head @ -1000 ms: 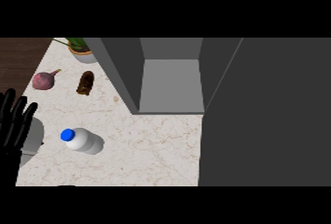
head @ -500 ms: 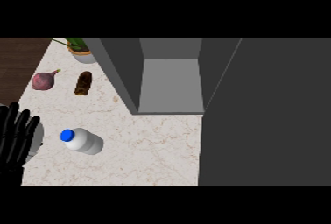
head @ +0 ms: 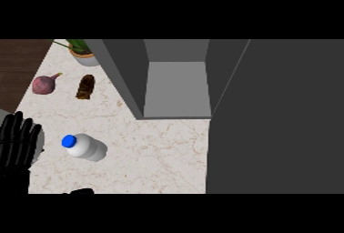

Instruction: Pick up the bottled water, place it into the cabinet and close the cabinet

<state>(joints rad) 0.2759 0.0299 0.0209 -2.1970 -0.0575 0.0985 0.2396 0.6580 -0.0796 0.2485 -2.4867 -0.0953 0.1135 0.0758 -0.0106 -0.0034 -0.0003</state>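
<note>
The bottled water (head: 88, 148), pale with a blue cap pointing left, rests on the marbled counter (head: 154, 154) in the head view. My left hand (head: 19, 144) stays open with fingers up at the left edge, just left of the bottle and not touching it. A small black tip (head: 81, 191), which seems to belong to my right hand, shows at the lower edge below the bottle. The grey cabinet (head: 178, 86) stands open behind, and nothing shows inside it. Its dark door (head: 275, 118) is swung out at the right.
A purple onion (head: 45, 84) and a brown oblong object (head: 85, 87) lie at the back left. A potted plant (head: 83, 50) stands in the far corner. Dark wood floor (head: 17, 63) shows beyond the counter's left edge.
My left hand has sunk lower along the left edge. A black tip has come up at the lower edge. The bottle has not moved.
</note>
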